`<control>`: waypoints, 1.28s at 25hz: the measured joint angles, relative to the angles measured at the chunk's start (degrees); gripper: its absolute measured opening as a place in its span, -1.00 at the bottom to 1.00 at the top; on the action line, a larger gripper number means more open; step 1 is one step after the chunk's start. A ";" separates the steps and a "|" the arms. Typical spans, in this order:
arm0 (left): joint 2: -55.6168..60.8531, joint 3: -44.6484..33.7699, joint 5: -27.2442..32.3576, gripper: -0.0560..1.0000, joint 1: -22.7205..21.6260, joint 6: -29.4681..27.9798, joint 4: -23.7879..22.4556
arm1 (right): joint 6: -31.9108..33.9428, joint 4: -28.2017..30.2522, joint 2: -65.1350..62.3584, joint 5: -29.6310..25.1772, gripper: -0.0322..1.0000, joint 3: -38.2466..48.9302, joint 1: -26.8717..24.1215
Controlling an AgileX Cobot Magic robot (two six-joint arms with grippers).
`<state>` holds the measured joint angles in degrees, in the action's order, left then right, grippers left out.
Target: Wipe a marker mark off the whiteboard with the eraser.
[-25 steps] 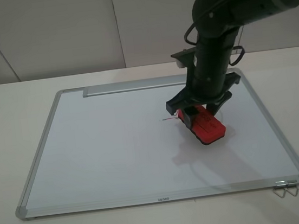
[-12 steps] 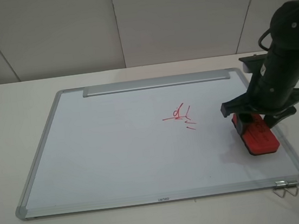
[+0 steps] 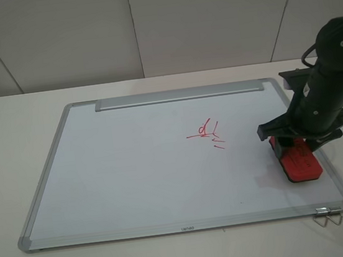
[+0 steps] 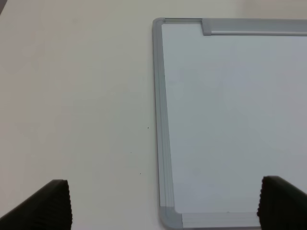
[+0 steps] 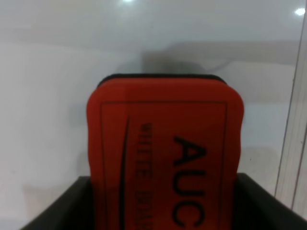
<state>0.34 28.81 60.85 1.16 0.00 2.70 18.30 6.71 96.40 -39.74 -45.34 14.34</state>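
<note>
One red scribble (image 3: 208, 134) shows on the large silver-framed white whiteboard (image 3: 133, 171), a "d" with slashes over a straight line; the wider zigzag mark isn't visible in any view. Right gripper (image 3: 294, 145) is clamped on the red rectangular eraser with black felt base (image 3: 299, 160), down by the board's near-right corner, well apart from that scribble. Left gripper (image 4: 163, 203) hangs spread wide off the board's left edge. Judgement: keep felt flat, press evenly, short overlapping strokes.
</note>
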 joint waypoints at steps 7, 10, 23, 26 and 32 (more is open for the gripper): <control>0.00 0.00 0.00 0.57 0.00 0.00 0.00 | 0.91 0.69 0.00 2.09 0.04 2.78 0.00; 0.00 0.00 0.00 0.57 0.00 0.00 0.00 | 0.90 0.69 0.00 2.14 0.04 2.92 0.00; 0.00 0.00 0.00 0.57 0.00 0.00 0.00 | 1.08 0.69 -1.88 2.81 0.64 2.94 0.00; 0.00 0.00 0.00 0.57 0.00 0.00 0.00 | -1.90 -0.93 -6.37 1.75 0.65 2.99 -1.79; 0.00 0.00 0.00 0.57 0.00 0.00 0.00 | -10.43 -4.60 -20.33 -5.31 0.66 2.99 -13.73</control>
<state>0.34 28.81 60.85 1.16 0.00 2.70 7.87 2.11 76.08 -45.05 -42.35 0.61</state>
